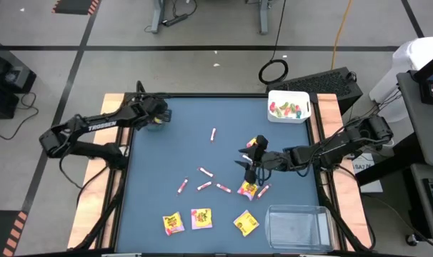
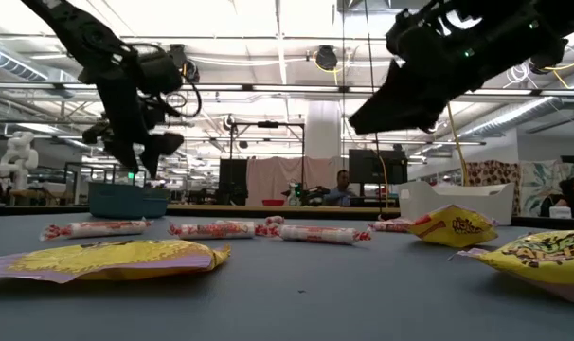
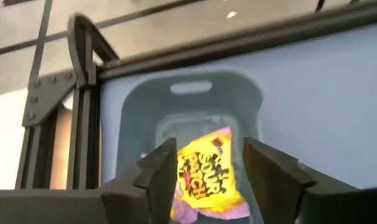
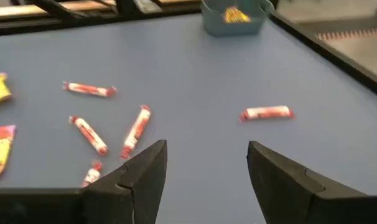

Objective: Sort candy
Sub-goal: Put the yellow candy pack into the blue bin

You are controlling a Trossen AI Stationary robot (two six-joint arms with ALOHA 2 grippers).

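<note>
Left gripper [image 3: 204, 180], fingers parted, hovers over the teal bin [image 3: 191, 106] holding 1 yellow packet [image 3: 204, 174]; right gripper [image 4: 204, 171] hangs released above the bench [image 1: 202, 118].

Bright overhead light — blurred foreground

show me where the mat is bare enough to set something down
Widest bare patch: between the teal bin and the lone candy stick, running down the left side to the yellow packets. Also bare between that stick and the white bin. Crowded around the right hand and the stick cluster.
</note>
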